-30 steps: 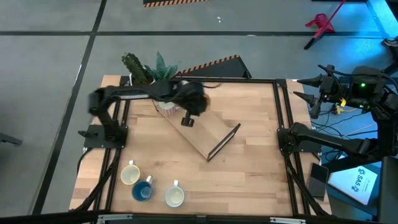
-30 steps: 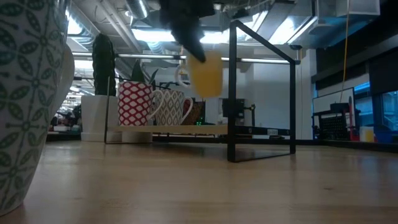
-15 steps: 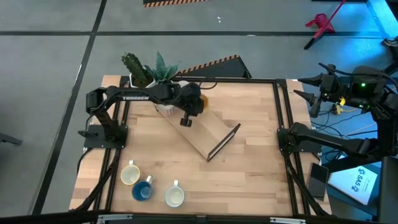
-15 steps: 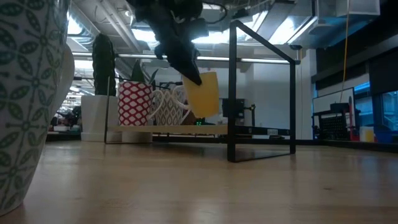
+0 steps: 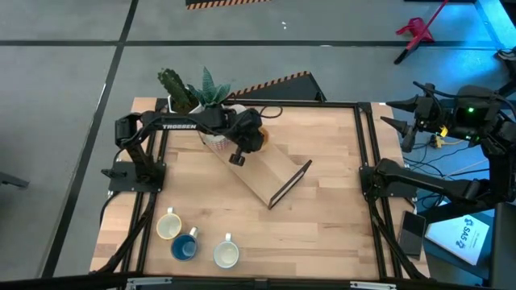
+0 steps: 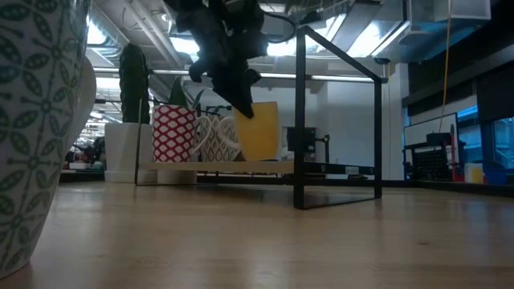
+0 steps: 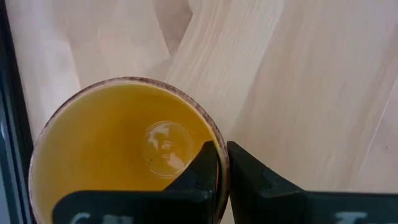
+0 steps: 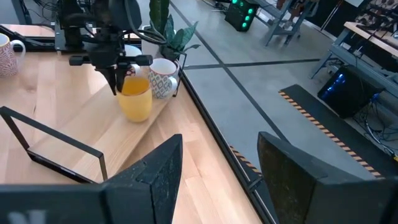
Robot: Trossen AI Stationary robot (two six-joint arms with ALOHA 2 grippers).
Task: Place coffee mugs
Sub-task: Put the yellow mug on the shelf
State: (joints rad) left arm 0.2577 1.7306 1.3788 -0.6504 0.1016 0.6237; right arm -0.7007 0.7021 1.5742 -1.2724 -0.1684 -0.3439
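My left gripper (image 6: 243,108) is shut on the orange mug (image 6: 259,131) over the far left end of the wooden tray (image 5: 270,177); the mug also shows in the high view (image 5: 258,138). Beside it on the tray stand a red-patterned mug (image 6: 174,132) and a white-patterned mug (image 6: 215,138). A cream mug (image 5: 168,225), a blue mug (image 5: 185,246) and a white mug (image 5: 226,254) stand on the table near its near left corner. My right gripper (image 8: 217,168) is open and empty at the table's right edge. My left gripper pinches the orange mug's rim wall (image 7: 219,158), one finger (image 7: 198,171) inside the mug and one (image 7: 258,180) outside. The fingers come from above, slanting down. The mug stands upright with its base at the tray's top; whether it rests there I cannot tell.
The tray carries a black wire frame (image 6: 337,120) at its near right end. Two potted plants (image 5: 189,87) stand at the far left, behind the tray. A large patterned mug (image 6: 32,120) fills the low view's left edge. Bare tabletop lies right of the tray.
My left gripper has gone down toward the tray's far left end with the orange mug. The mug hung higher and tilted before; now it is upright at the tray's top, next to the white-patterned mug.
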